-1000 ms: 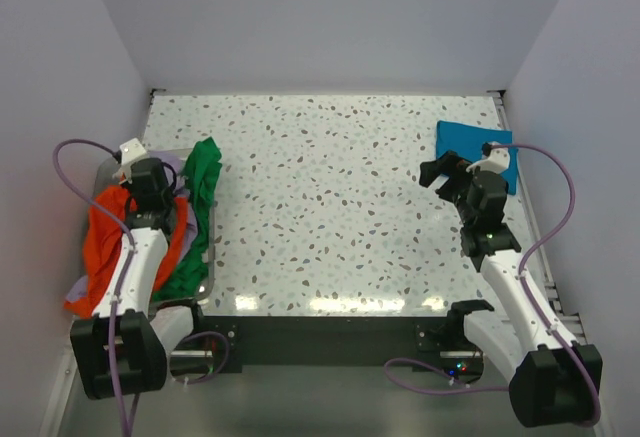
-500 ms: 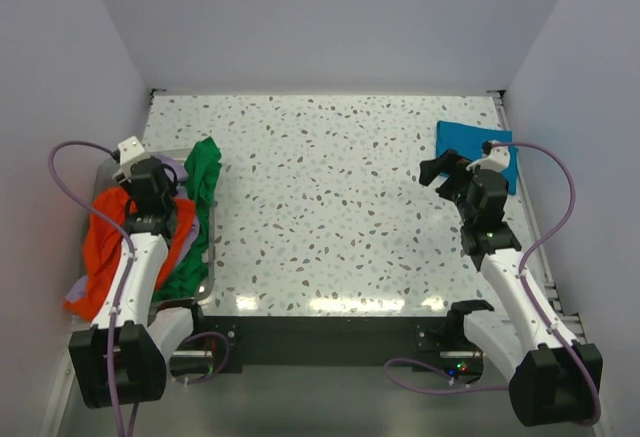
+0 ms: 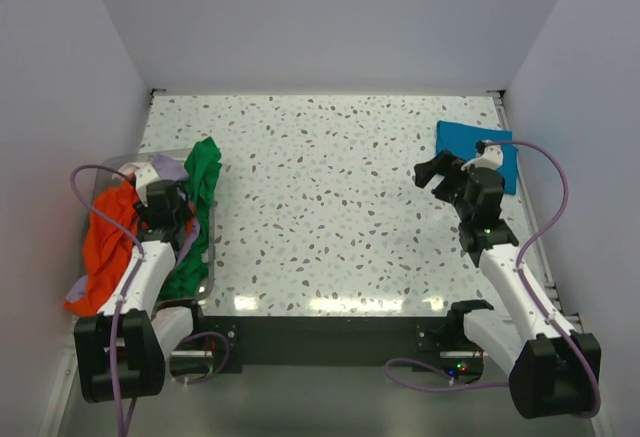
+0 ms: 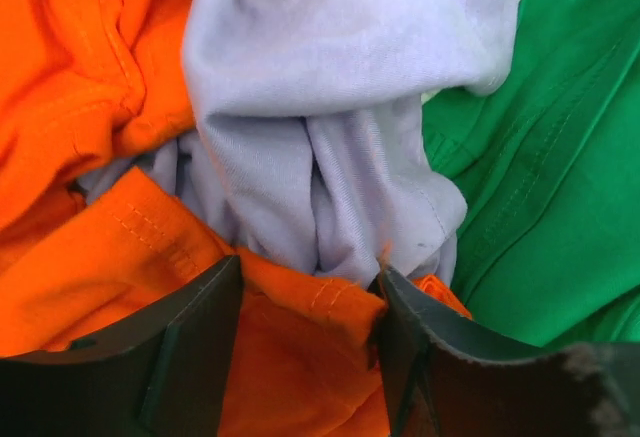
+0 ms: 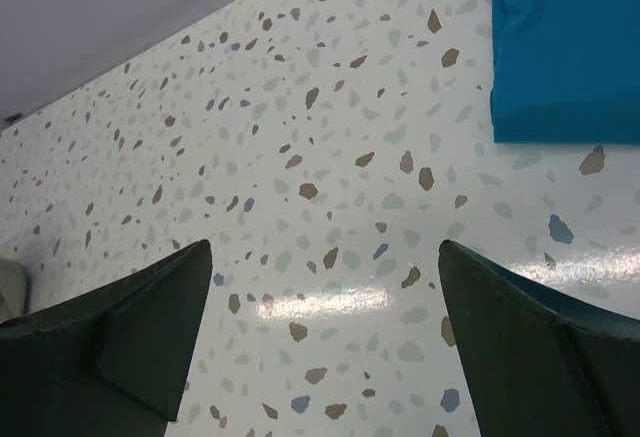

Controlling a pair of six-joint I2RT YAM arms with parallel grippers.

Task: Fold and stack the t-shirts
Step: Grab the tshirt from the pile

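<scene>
Speckled table (image 3: 330, 207), clear bin (image 3: 207, 275) holding crumpled t-shirts (image 3: 105, 247)

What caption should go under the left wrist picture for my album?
The left fingers hang parted over a crumpled orange t-shirt, lavender t-shirt and green t-shirt.

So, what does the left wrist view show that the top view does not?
Only left wrist: the left gripper with jaws apart, the orange tee showing between them, and its seam stitching. Only top: the table, the folded teal tee at far right, the open right gripper near it. Both: the orange tee heaped with the lavender tee and green tee.
</scene>
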